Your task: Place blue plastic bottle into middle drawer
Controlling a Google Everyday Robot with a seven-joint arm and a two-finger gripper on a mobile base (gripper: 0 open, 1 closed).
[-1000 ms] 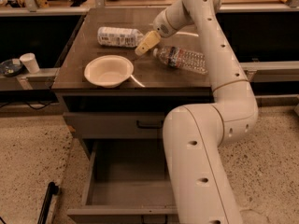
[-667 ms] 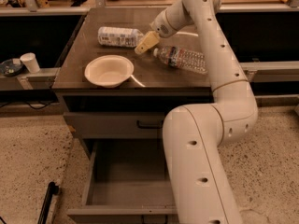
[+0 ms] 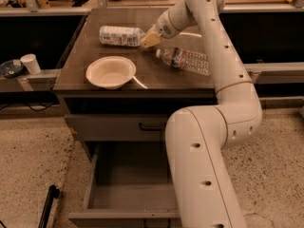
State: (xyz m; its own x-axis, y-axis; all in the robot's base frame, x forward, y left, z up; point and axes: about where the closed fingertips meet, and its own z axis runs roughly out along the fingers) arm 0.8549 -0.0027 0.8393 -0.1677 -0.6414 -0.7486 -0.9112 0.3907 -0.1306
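Observation:
The blue plastic bottle (image 3: 118, 35) lies on its side at the back of the brown cabinet top (image 3: 156, 80), with its cap end pointing right. My gripper (image 3: 148, 41) is low over the top, right at that cap end, between this bottle and a clear ribbed bottle (image 3: 186, 60). The gripper holds nothing that I can see. The middle drawer (image 3: 128, 172) stands pulled out low at the front of the cabinet, its grey floor bare. My arm hides its right part.
A white bowl (image 3: 110, 72) sits at the front left of the top. Above the open drawer is a shut drawer front with a black handle (image 3: 151, 126). A paper cup (image 3: 31, 63) stands on the left ledge. A black rod (image 3: 47, 205) lies on the floor.

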